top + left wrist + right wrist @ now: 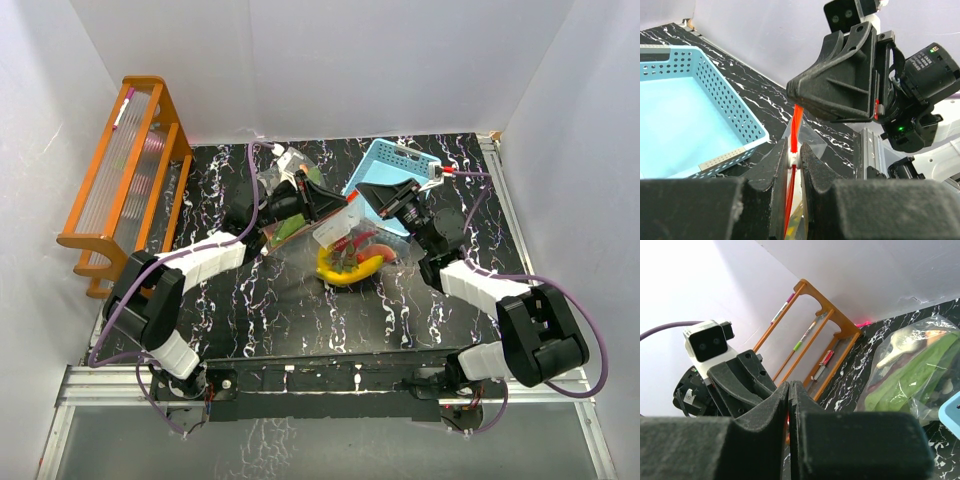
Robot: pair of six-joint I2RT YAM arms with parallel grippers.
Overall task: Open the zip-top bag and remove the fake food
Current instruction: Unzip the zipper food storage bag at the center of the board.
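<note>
Your left fingers [794, 150] are pinched nearly shut on the red zip strip [797, 125] at the top of the zip-top bag [340, 232]. Your right fingers [790, 390] face them tip to tip and are pressed together on the same strip, just above the left pair. The bag hangs below both sets of fingers, off the worktop [300, 310]. The fake food [350, 265] sits in the bag's bottom, directly under the grip: a yellow banana [345, 272] and red chilli peppers [372, 250] show through the film. Judging by this, you have the grasp, but the work is mostly ahead. The strip reads as one red line between your fingers, so the mouth looks closed or barely parted, though you cannot tell for certain from these views. No piece from this bag lies outside it. You have yet to pull the lips apart and take the food out. Behind your left fingers a second clear bag [900, 385] with green leafy pieces [920, 365] lies flat, apparently untouched. The light-blue basket [390, 160] sits beyond your right fingers, and the orange rack [125, 160] stands well off past the left arm.
</note>
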